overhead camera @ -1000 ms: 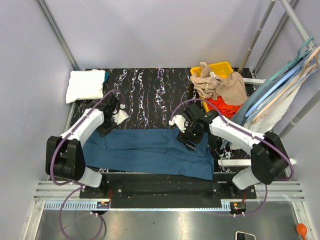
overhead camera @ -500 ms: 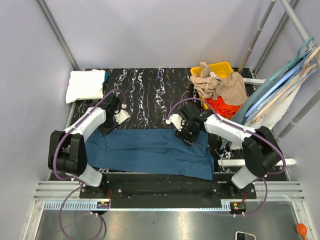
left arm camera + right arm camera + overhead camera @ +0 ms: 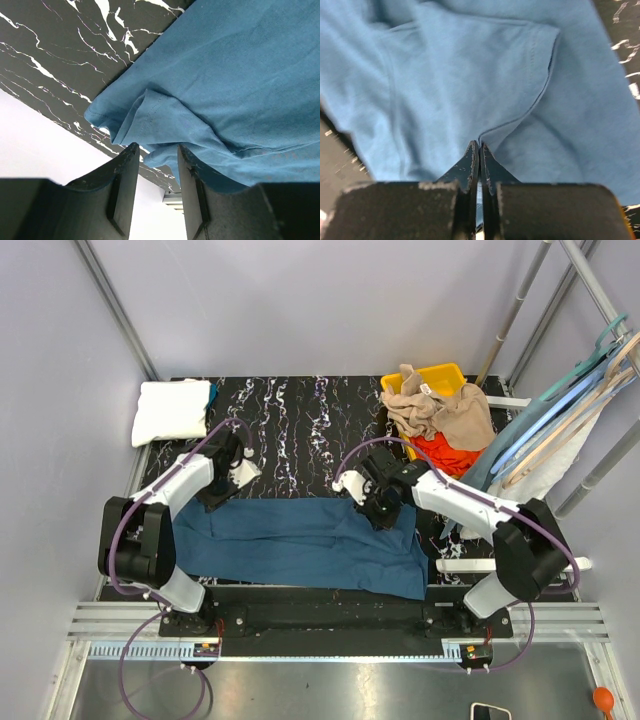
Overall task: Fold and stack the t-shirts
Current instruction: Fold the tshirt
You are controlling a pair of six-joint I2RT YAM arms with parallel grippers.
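Your right hand (image 3: 479, 145) was closed on a fold of the teal-blue t-shirt (image 3: 300, 545), at the shirt's 1 o'clock edge. Your left hand (image 3: 156, 147) stood part-open at the 11 o'clock corner, with a sleeve edge between its fingertips, unclamped. The shirt lay spread across the worktop (image 3: 300, 420) toward 6 o'clock. A folded white t-shirt (image 3: 170, 410) sat at 10 o'clock.

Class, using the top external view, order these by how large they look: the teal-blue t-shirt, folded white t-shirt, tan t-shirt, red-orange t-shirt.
1. teal-blue t-shirt, spread out: largest.
2. tan t-shirt and white t-shirt: too alike to rank.
3. red-orange t-shirt, mostly covered: smallest showing.
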